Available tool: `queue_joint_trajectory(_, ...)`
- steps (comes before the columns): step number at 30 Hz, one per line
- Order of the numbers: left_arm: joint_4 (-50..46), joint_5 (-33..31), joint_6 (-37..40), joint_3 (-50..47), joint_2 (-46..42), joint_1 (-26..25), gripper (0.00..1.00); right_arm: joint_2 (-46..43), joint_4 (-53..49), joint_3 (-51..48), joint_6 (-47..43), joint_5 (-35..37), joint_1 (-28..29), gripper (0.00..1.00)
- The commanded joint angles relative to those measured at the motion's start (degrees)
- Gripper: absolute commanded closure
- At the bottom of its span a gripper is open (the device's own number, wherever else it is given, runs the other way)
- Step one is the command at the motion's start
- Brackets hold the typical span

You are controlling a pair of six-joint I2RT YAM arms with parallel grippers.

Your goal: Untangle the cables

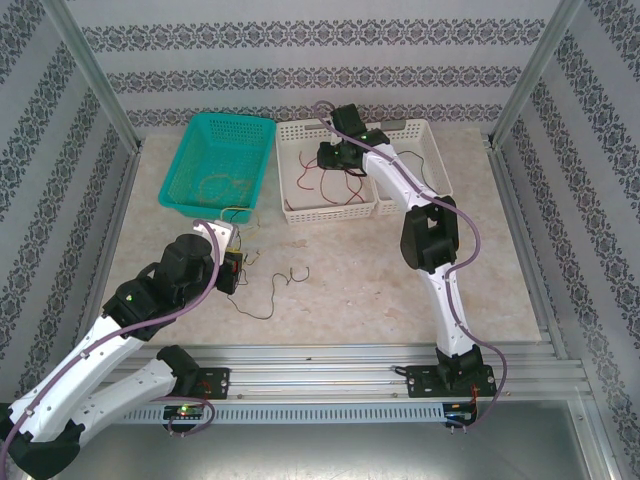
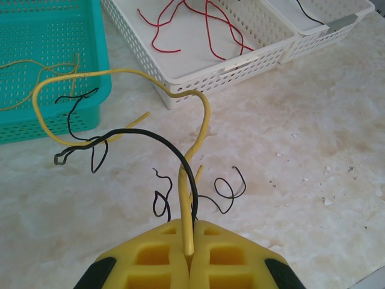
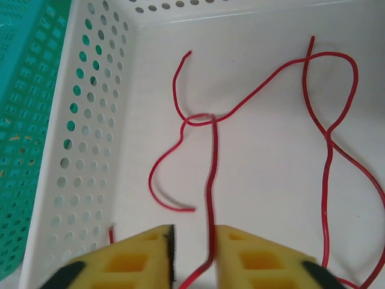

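Firmly, the left gripper (image 2: 189, 232) clamped a thin yellow wire (image 2: 204, 114) and a thin black wire (image 2: 162, 139) over the table (image 2: 313, 150); the right gripper (image 3: 195, 233) stood parted around a thin red wire (image 3: 210, 168) in the far white perforated basket (image 3: 90, 120).

This looks like a robot test cell in a lab. Two white robot arms (image 1: 445, 300) are bolted to an aluminium rail (image 1: 320, 375) at the edge of a marble-patterned desk (image 1: 350, 290). Aluminium frame posts (image 1: 95, 75) and wallpaper-patterned panels (image 1: 300, 40) box it in. Perforated plastic baskets (image 1: 232, 119) hold loose cables (image 3: 328, 168).
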Motion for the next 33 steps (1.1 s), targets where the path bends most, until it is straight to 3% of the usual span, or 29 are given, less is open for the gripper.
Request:
queue_joint_trajectory(1, 1.84, -0.52, 1.34, -0.49, -0.14, 0.48, 1.0, -0.83, -1.96, 2.64, -1.5, 1.1, -0.24, 0.72)
queue_joint_trajectory(4, 1.81, -0.59, 1.34, -0.54, -0.05, 0.51, 1.0, -2.07, -3.08, 3.39, -1.9, 1.71, -0.28, 0.72)
queue_joint_trajectory(16, 1.8, 0.04, 1.26, -0.7, 1.41, 0.48, 1.0, -16.73, 0.46, -3.39, -1.37, 0.47, -0.41, 0.52)
queue_joint_trajectory(21, 1.78, 1.62, 1.26, -0.49, 2.32, 0.43, 1.0, -31.1, 9.1, -19.43, 1.42, -7.52, 0.24, 0.49)
queue_joint_trajectory(24, 1.98, 4.45, 0.95, -0.32, 2.47, 0.43, 1.0, -42.31, 16.11, -35.12, 2.81, -11.54, 1.87, 0.47)
queue_joint_trajectory(33, 4.9, 21.82, -4.12, 2.64, 6.23, 0.48, 1.0, -72.6, 37.03, -78.93, 12.21, -16.05, 8.57, 0.41)
